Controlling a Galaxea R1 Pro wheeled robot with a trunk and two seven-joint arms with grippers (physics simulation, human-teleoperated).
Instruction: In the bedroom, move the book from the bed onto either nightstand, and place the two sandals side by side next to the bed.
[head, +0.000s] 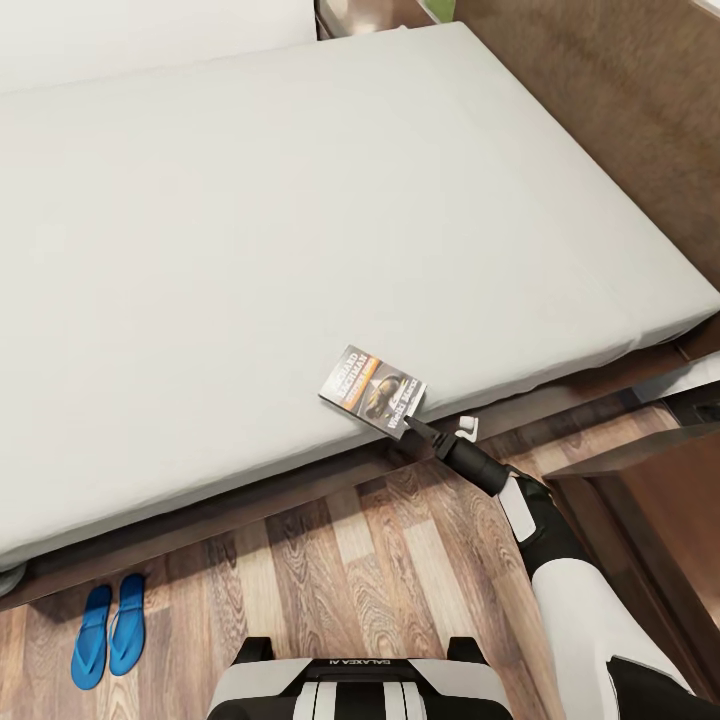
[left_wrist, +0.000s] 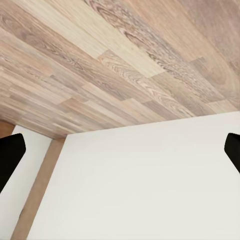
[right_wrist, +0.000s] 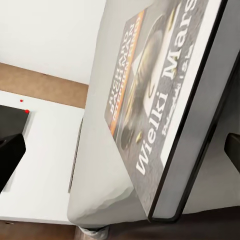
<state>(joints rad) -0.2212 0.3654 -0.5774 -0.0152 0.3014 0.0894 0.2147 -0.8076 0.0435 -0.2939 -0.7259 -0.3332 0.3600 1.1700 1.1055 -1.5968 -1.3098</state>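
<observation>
The book (head: 373, 390) lies flat on the pale mattress of the bed (head: 300, 220), close to its near edge. My right gripper (head: 418, 426) reaches in over that edge to the book's near corner. In the right wrist view the book (right_wrist: 150, 100) sits close between the right gripper's (right_wrist: 120, 150) widely spread fingers (right_wrist: 10, 152); the gripper is open. The two sandals (head: 110, 630), bright blue, lie side by side on the floor next to the bed frame at lower left. My left gripper (left_wrist: 120, 150) is open over wood floor, holding nothing.
A dark reddish-brown nightstand (head: 650, 520) stands right of my right arm, by the bed's corner. The wooden headboard (head: 600, 100) runs along the mattress's right side. Plank floor (head: 330, 570) lies between me and the bed frame.
</observation>
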